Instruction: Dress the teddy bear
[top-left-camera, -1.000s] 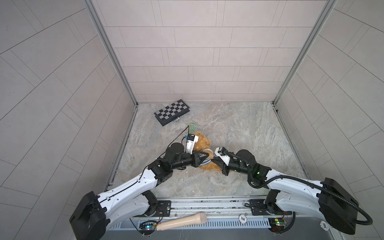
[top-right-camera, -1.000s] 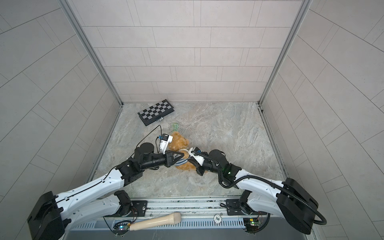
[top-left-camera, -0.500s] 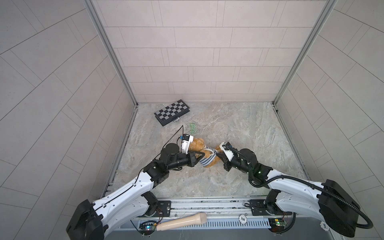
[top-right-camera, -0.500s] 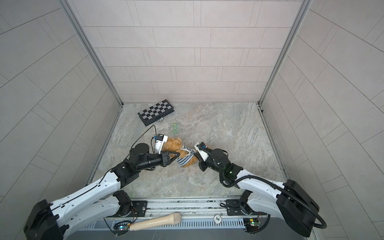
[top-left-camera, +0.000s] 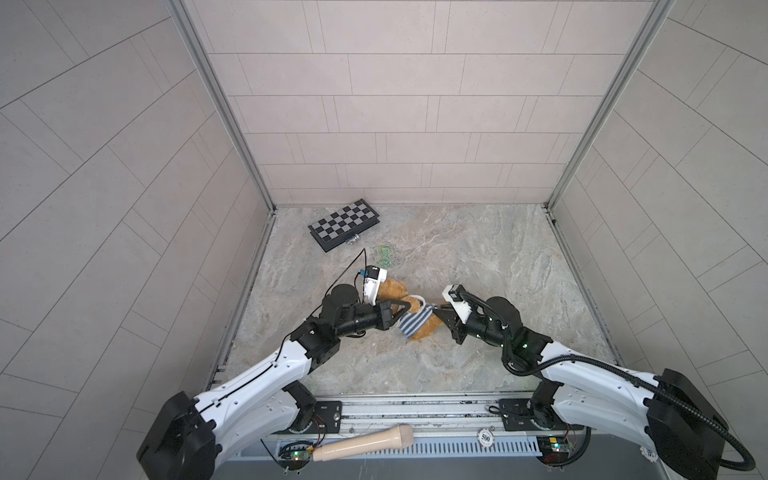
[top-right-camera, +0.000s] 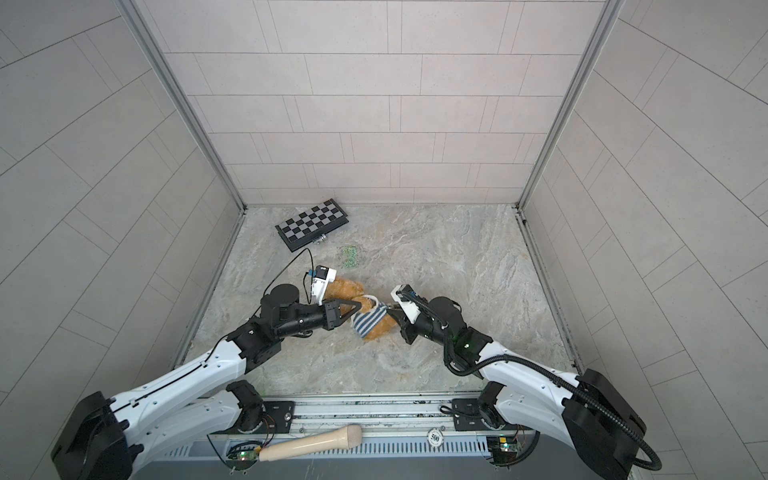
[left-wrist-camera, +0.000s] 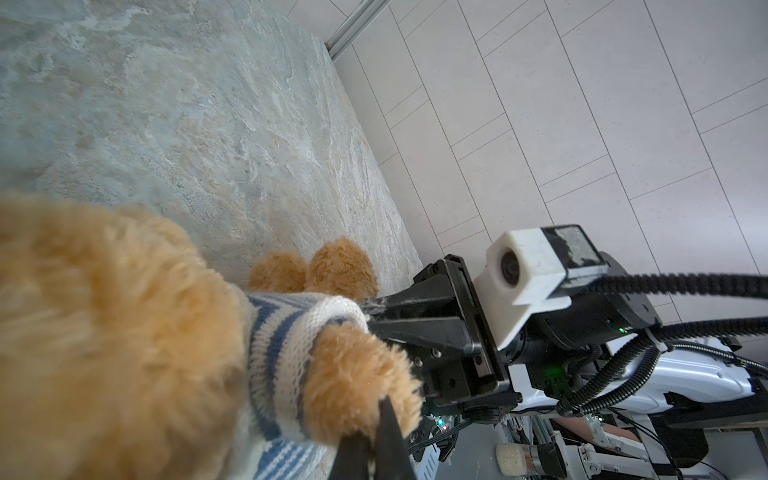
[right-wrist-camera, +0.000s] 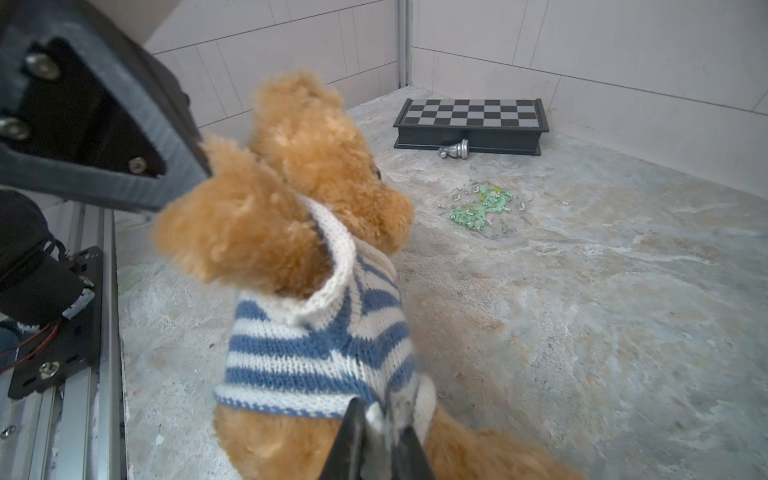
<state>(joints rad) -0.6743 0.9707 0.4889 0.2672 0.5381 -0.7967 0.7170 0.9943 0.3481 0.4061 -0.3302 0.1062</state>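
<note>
The teddy bear (top-left-camera: 390, 289) (top-right-camera: 348, 289) lies mid-floor in both top views, golden-brown and fluffy. A blue-and-white striped knitted sweater (top-left-camera: 411, 322) (top-right-camera: 368, 322) (right-wrist-camera: 311, 345) covers its torso. My left gripper (top-left-camera: 406, 306) (left-wrist-camera: 374, 424) comes in from the left, shut on the fur of one of the bear's paws (left-wrist-camera: 353, 374) that sticks out of a sleeve. From the right, my right gripper (top-left-camera: 436, 309) (right-wrist-camera: 380, 415) is shut on a white fold at the sweater's lower edge. Both of the bear's feet (left-wrist-camera: 316, 266) show past the sweater.
A closed chessboard box (top-left-camera: 344, 224) (right-wrist-camera: 469, 120) lies at the back left with a silver chess piece (right-wrist-camera: 455, 149) against it. A small green speckled patch (top-left-camera: 384, 255) is on the floor behind the bear. A wooden handle (top-left-camera: 361, 442) rests on the front rail.
The two grippers have drawn apart from each other. The striped sweater, bunched between them a second ago, is now stretched over the bear's torso. The bear has shifted slightly left.
</note>
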